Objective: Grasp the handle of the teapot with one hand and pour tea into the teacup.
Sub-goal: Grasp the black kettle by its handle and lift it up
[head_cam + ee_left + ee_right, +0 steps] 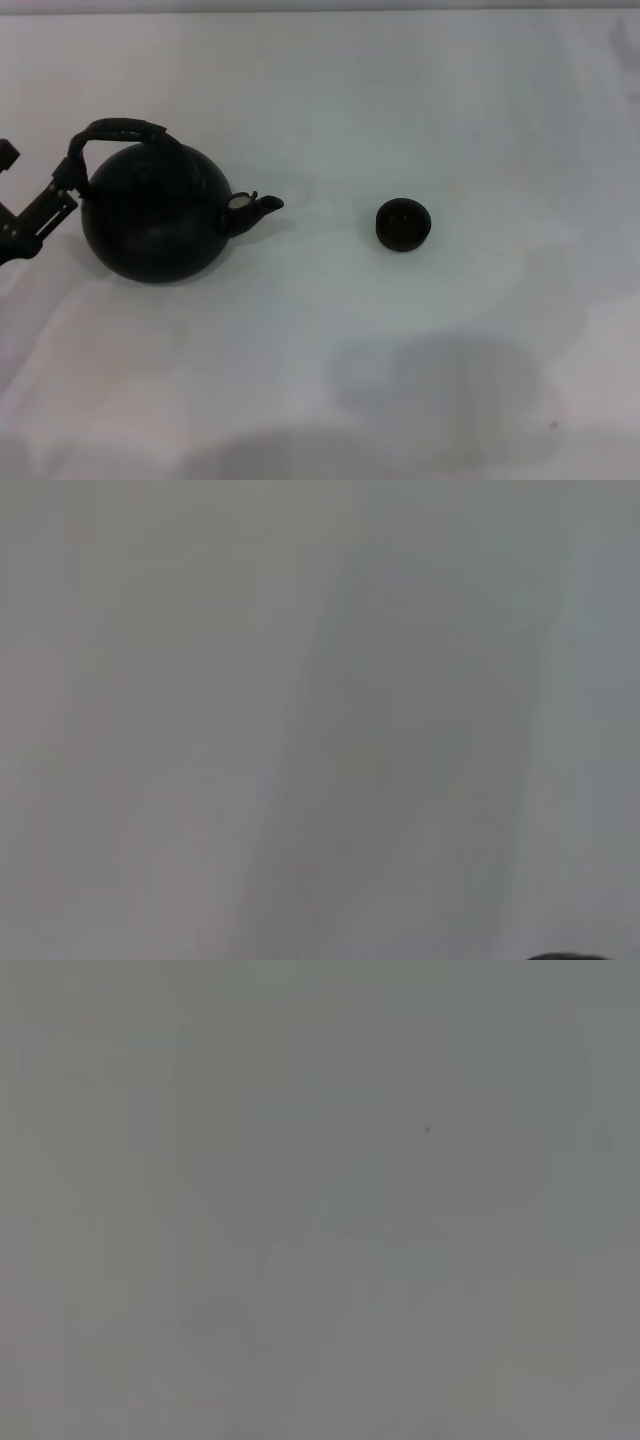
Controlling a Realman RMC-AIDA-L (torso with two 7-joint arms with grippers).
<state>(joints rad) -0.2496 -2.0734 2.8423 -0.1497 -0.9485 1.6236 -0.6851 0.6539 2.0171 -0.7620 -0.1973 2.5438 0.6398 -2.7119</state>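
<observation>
The teapot (155,220) is a round matte-black pot standing on the white table at the left of the head view. Its short spout (262,206) points right toward the teacup. Its arched black handle (125,129) loops over the top. The teacup (403,223) is a small dark handleless cup standing to the right of the spout, well apart from it. My left gripper (66,186) reaches in from the left edge and sits against the left end of the handle. The left wrist view shows only pale surface and a dark sliver (565,957) at its lower edge. My right gripper is out of view.
A white cloth-covered table (330,380) fills the head view, with soft shadows near its front edge. The right wrist view shows only plain pale surface (320,1200).
</observation>
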